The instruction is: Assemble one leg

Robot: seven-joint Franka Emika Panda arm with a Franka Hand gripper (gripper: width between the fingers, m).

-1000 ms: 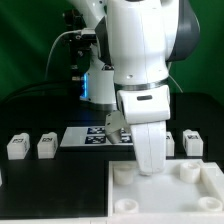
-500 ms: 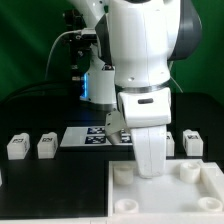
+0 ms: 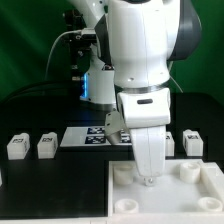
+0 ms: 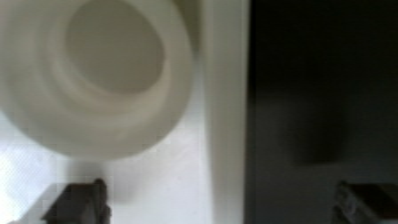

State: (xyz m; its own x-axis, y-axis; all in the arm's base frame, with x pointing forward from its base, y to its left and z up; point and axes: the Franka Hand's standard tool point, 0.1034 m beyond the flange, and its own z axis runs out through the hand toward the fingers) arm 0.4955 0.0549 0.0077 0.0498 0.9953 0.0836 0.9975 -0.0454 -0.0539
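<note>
The large white square tray-like piece [image 3: 165,190] lies at the front. My gripper [image 3: 148,179] points straight down at its far edge, between two round corner sockets. The wrist view shows one socket [image 4: 116,70] very close and blurred, with the piece's edge running between my fingertips [image 4: 80,202]. My gripper [image 4: 222,203] is open wide and holds nothing. Small white legs with tags stand on the black table: two at the exterior view's left [image 3: 17,146] [image 3: 46,146], and one at its right [image 3: 193,142], with another [image 3: 169,142] partly behind my arm.
The marker board [image 3: 90,136] lies flat behind the tray-like piece, partly hidden by my arm. Black table [image 4: 320,90] shows past the piece's edge. A green backdrop and cables stand at the back.
My gripper has opened wide at the far edge of the tray-like piece. Nothing else has moved.
</note>
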